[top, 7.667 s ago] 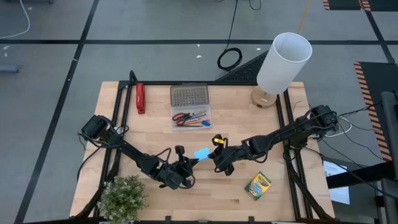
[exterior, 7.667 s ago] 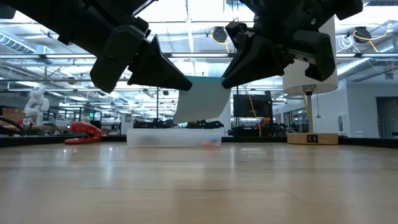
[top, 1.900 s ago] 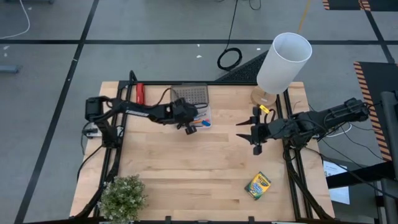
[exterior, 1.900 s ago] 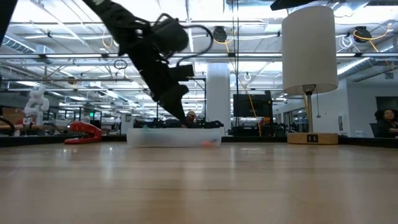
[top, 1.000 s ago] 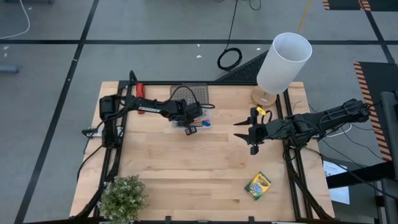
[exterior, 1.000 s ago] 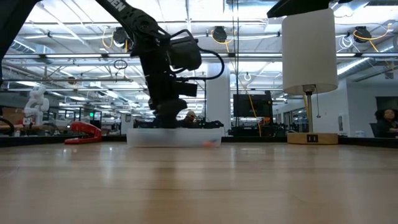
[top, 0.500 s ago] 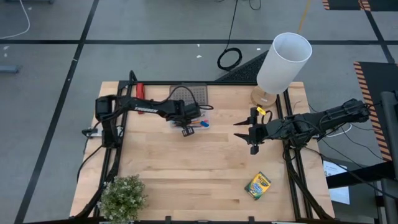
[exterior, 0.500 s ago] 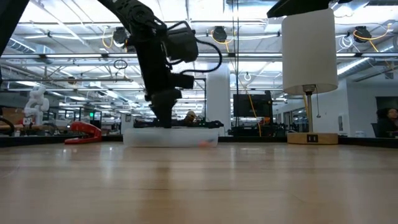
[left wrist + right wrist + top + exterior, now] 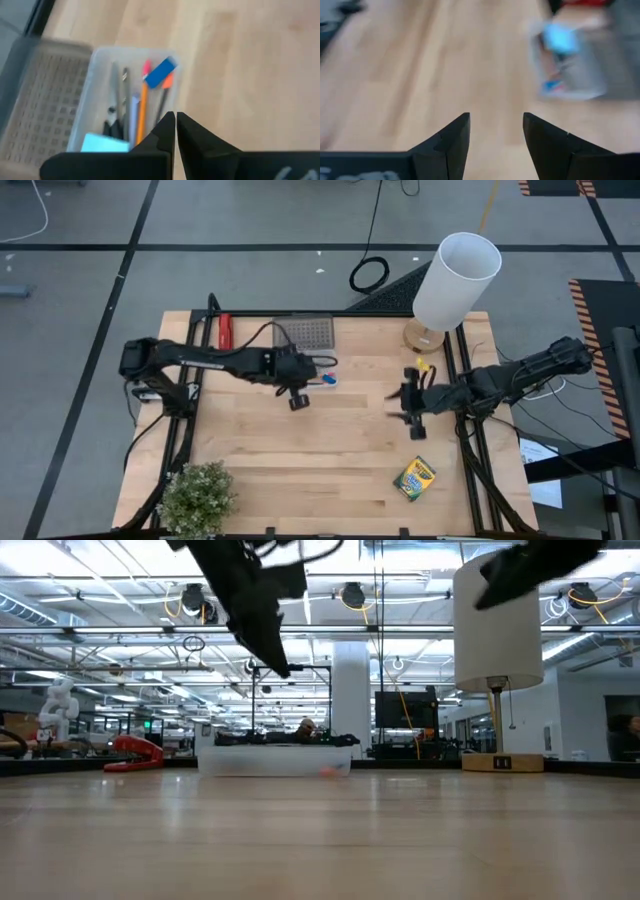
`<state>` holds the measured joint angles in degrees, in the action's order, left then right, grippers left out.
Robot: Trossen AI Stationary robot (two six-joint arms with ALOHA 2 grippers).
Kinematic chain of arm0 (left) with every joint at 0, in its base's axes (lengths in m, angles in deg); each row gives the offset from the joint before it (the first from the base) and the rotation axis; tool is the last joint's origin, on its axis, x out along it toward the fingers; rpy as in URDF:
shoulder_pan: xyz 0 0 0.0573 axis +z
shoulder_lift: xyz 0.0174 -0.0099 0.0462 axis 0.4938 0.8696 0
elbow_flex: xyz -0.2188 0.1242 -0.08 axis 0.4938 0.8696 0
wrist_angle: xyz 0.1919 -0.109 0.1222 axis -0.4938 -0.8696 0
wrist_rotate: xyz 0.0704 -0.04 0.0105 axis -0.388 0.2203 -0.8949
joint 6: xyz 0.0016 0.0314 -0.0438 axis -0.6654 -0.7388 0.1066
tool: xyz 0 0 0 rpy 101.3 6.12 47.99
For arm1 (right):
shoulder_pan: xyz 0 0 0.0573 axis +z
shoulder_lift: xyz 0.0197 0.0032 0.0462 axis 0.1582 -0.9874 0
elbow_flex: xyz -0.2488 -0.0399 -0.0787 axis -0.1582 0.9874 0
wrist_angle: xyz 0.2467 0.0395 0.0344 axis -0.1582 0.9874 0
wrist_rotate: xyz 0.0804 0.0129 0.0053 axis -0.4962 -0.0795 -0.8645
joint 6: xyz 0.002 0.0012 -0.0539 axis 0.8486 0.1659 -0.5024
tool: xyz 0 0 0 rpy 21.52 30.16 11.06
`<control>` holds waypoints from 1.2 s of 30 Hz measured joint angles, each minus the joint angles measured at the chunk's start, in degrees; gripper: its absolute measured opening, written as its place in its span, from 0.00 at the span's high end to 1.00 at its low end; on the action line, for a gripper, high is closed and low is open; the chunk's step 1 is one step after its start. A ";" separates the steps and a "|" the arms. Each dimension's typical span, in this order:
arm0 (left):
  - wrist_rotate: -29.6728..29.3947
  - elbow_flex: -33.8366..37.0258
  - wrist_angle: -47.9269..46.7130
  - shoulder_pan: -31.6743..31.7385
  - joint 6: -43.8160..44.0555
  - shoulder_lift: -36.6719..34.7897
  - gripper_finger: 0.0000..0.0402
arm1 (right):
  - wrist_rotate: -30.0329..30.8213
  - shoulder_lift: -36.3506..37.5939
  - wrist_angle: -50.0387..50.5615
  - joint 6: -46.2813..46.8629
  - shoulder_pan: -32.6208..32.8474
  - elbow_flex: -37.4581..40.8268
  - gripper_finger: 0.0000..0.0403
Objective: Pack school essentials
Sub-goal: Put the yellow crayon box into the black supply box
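Pale wooden worktop (image 9: 300,450) carries a clear tray (image 9: 322,368) at its far side, a lamp (image 9: 452,280) at the far right and a potted plant (image 9: 198,495) at the near left. A moment ago the left arm's fingers (image 9: 297,399) were down in that tray; now they have lifted off and hang over bare wood just beside its near edge, pressed together with nothing between them. The blue note pad (image 9: 105,143) they carried earlier lies in the tray just ahead of those fingers, with the orange pencil (image 9: 142,112), the pen (image 9: 124,102) and the small blue eraser (image 9: 161,73). So the pad looks packed. The right arm's fingers (image 9: 414,423) are spread apart and empty, and have swung nearer the crayon box (image 9: 414,478), which lies apart on the near right: probably the last item to fetch.
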<state>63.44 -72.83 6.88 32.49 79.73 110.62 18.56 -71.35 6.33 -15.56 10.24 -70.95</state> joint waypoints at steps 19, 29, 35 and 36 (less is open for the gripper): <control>-3.97 -0.05 15.18 -18.93 -0.09 1.69 0.95 | -5.14 -4.13 7.72 38.96 28.94 7.67 0.38; -3.83 0.04 18.97 -20.37 -0.78 5.41 0.95 | -11.98 -13.40 10.51 60.28 37.16 7.67 0.38; -3.21 0.12 21.38 -20.62 -1.46 7.99 0.95 | -17.20 -17.37 8.84 67.52 38.20 7.65 0.39; -2.75 0.00 23.00 -20.62 -1.53 8.42 0.95 | -17.30 -18.00 7.85 67.63 38.45 7.65 0.40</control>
<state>60.69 -72.83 29.88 11.87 78.21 119.04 1.26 -89.35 14.19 52.07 48.69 -63.30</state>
